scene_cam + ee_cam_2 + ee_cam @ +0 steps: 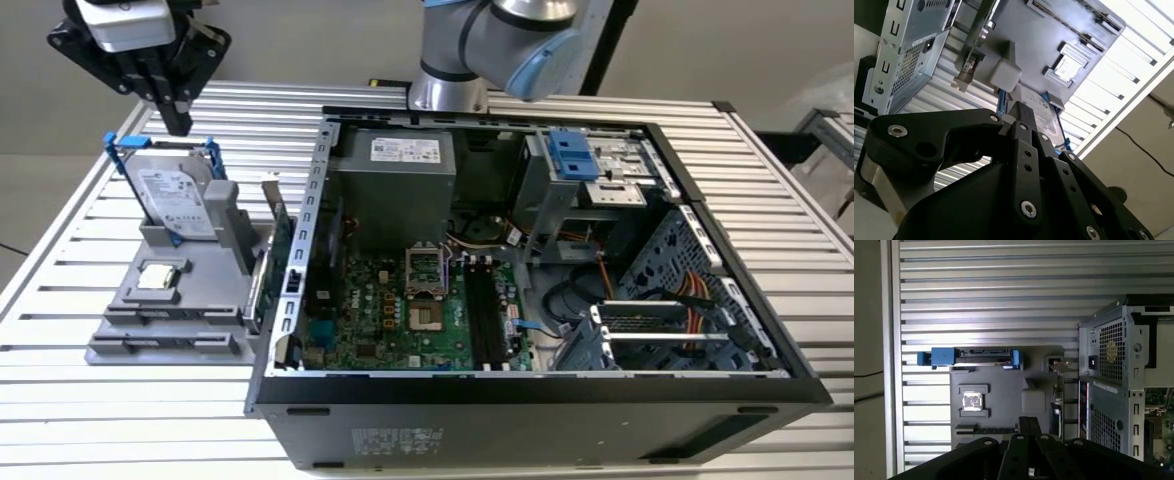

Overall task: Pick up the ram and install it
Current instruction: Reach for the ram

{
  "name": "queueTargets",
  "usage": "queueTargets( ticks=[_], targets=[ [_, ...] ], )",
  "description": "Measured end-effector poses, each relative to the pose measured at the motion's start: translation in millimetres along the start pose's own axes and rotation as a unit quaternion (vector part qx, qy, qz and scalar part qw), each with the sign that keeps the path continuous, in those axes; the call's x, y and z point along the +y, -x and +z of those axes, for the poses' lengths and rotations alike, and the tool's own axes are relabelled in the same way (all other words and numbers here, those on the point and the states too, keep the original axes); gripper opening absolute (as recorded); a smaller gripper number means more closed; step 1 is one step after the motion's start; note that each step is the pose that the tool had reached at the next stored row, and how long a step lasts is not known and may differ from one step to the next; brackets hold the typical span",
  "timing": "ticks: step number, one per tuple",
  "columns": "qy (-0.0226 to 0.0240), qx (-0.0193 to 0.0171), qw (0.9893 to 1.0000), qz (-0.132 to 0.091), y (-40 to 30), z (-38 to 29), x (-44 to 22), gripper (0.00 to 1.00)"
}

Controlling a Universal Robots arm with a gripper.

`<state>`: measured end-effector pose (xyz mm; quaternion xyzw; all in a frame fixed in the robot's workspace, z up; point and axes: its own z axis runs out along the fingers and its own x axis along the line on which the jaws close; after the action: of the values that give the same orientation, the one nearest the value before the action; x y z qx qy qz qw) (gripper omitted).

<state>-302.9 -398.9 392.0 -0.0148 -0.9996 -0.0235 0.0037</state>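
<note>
The ram [985, 430] is a thin dark strip standing on edge in a slot of the grey holder block [200, 330], just past the small square processor chip [160, 276] as seen from the hard drive. My gripper [178, 122] hangs high over the back of the block, above the silver hard drive [174, 198] in its blue-handled bracket. The black fingers are pressed together with nothing between them; both wrist views show the fingertips [1029, 421] [1021, 109] closed. The gripper is well apart from the ram.
An open computer case [534, 385] lies at the exterior view's right, motherboard [387, 310] and black memory slots [478, 312] exposed. A green card with a metal bracket [271, 240] stands between the block and the case. Ribbed metal table [54, 400] all around.
</note>
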Motion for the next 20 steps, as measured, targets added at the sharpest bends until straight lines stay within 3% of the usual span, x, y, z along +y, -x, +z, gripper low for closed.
queueTargets(
  ticks=[20],
  targets=[
    [-0.0002, 0.0010, 0.9998, -0.021, -20.2, 0.4, -0.6, 0.00]
  ],
)
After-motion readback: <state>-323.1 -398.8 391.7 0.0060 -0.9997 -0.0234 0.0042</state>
